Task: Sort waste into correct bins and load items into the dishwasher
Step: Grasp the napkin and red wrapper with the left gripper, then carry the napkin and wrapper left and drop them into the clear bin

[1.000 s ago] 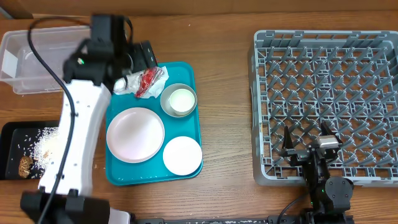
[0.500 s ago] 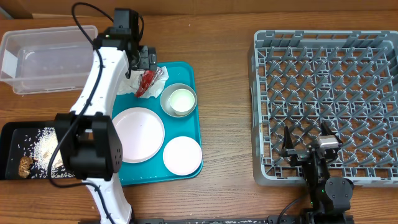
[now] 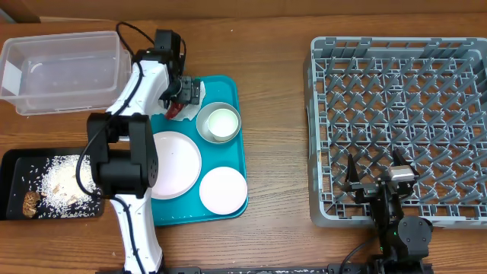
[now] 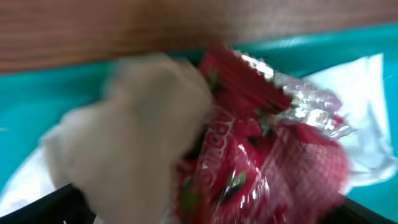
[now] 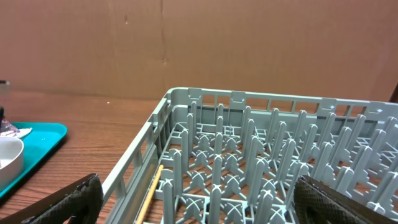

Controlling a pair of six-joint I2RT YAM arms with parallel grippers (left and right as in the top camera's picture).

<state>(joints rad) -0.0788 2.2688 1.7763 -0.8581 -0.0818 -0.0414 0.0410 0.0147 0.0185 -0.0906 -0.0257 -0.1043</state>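
Note:
My left gripper (image 3: 185, 93) hangs low over the back left corner of the teal tray. Its jaws stand wide apart, with the crinkled red wrapper (image 4: 267, 149) and the crumpled white napkin (image 4: 140, 134) close between them. A bit of the wrapper (image 3: 174, 109) shows beside the gripper from overhead. The pink-white plate (image 3: 171, 164), the small white dish (image 3: 223, 189) and the metal bowl (image 3: 207, 115) holding the white cup (image 3: 221, 123) sit on the teal tray. Rice crumbs (image 3: 61, 176) and a brown lump (image 3: 30, 202) lie in the black tray (image 3: 15, 164). My right gripper (image 3: 378, 183) is open over the near edge of the grey dish rack (image 3: 399, 46).
The clear tub (image 3: 61, 65) stands at the back left. The teal tray (image 3: 232, 156) lies between the black tray and the rack. A thin yellowish stick (image 5: 149, 193) lies inside the rack's near left edge. Brown wall rises behind the table.
My left arm has swung in and come down at the teal tray's back corner, bringing its gripper right and lower onto the wrapper and napkin. The right arm has not moved.

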